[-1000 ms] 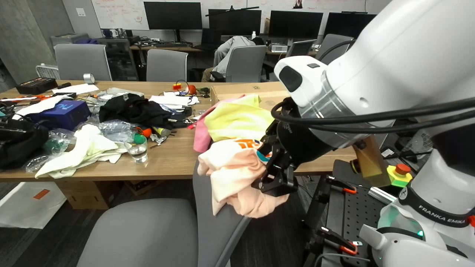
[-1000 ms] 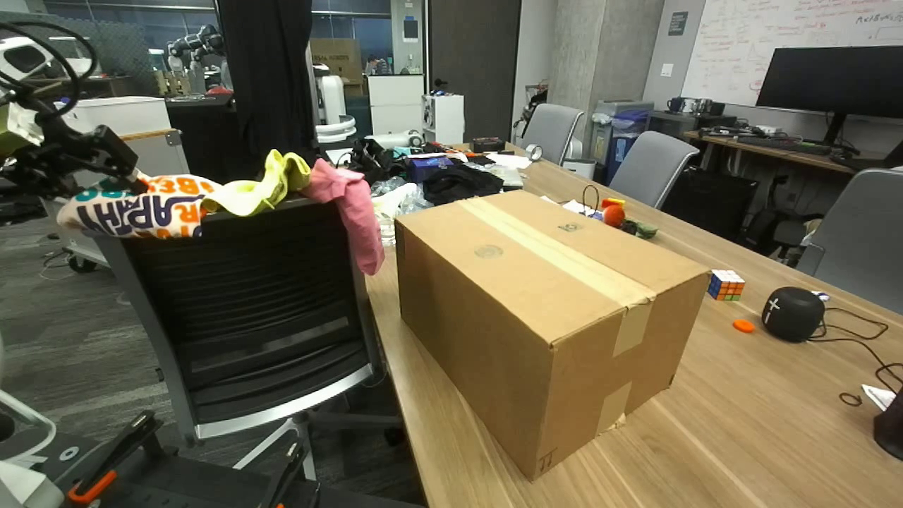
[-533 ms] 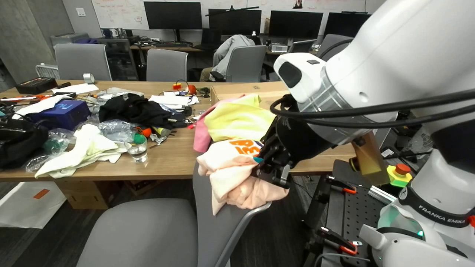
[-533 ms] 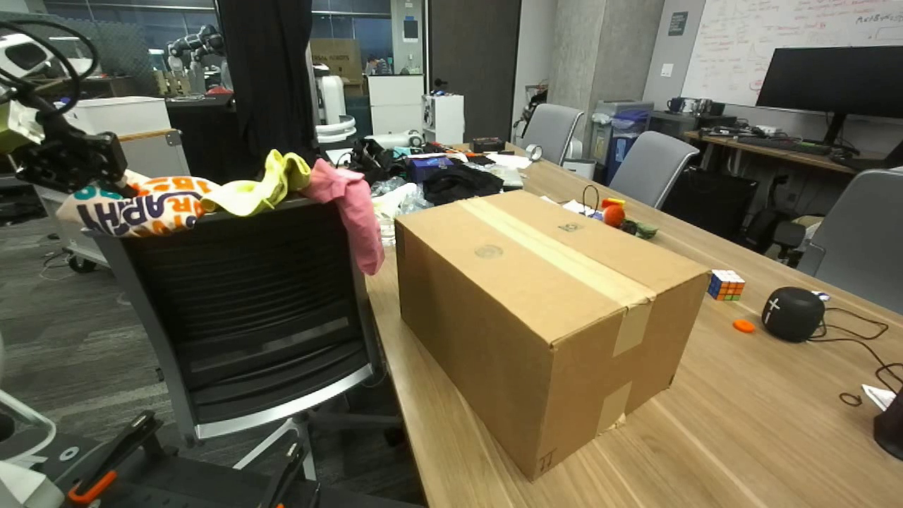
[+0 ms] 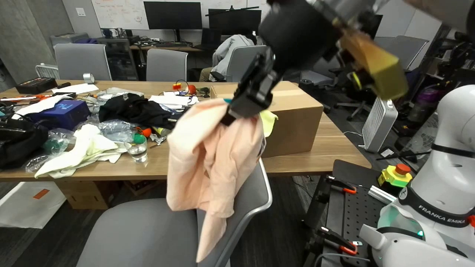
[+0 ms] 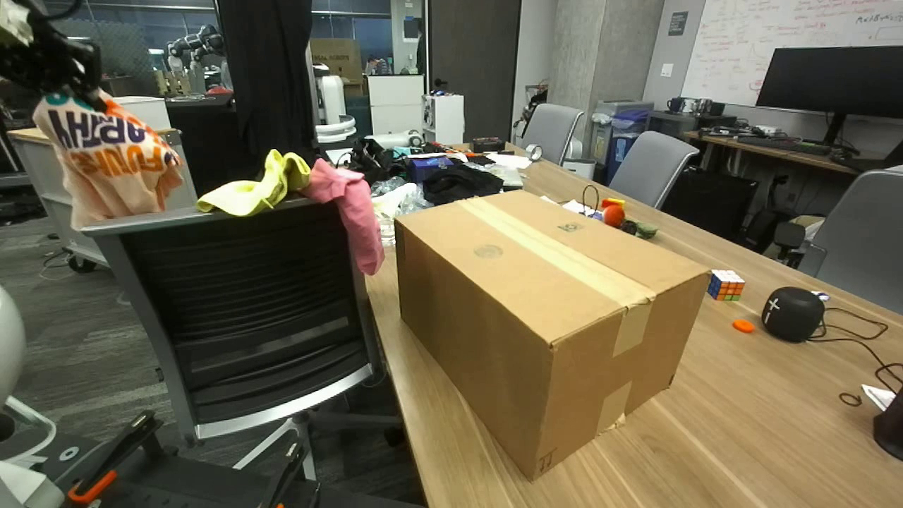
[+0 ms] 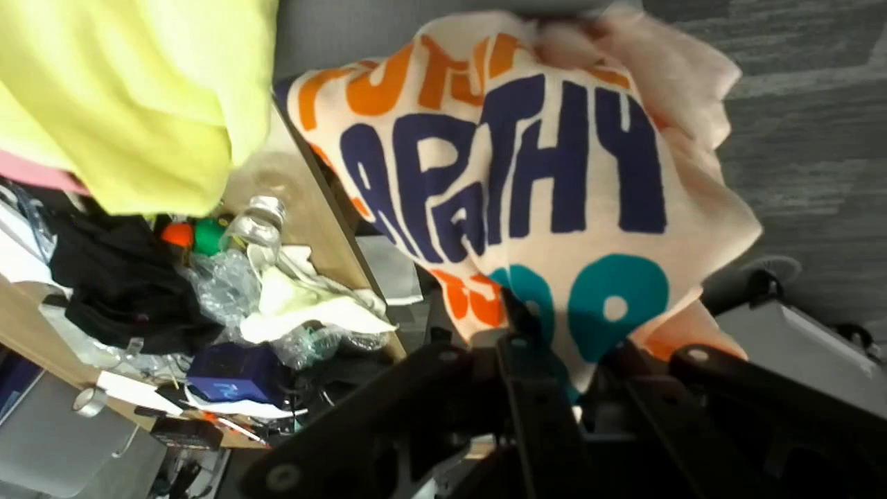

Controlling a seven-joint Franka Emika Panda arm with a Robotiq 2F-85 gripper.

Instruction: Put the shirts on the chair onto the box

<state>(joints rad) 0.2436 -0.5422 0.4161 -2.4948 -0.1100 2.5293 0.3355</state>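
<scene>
In an exterior view the peach shirt (image 6: 116, 162) is hanging by the left end of the chair (image 6: 247, 303), its lettering showing and its tail dangling on the seat side; whether any of it is touching the chair, I am not managing to tell. The gripper (image 5: 231, 115) is holding this shirt, pinching a bunch of cloth by the teal letters. Just to the right, the yellow shirt (image 6: 261, 190) is lying over the top of the chair's back, and the pink shirt (image 6: 353, 212) is drooping from the right end. Farther right, the box (image 6: 550, 310) is standing on the table (image 6: 734, 416), with a cube (image 6: 726, 284) and a speaker (image 6: 794, 314) sitting on its far side; none of the three shirts is resting on the box yet. The step in hand is looking like the pick-up of one shirt, with the carry waiting to follow. The next move is calling for enough height to bring the tail past the other two shirts without dragging them, then a swing right toward the box; there the cloth is wanting a slow lowering well inside the edges before release, since a tail left over a side might be pulling the rest off.
</scene>
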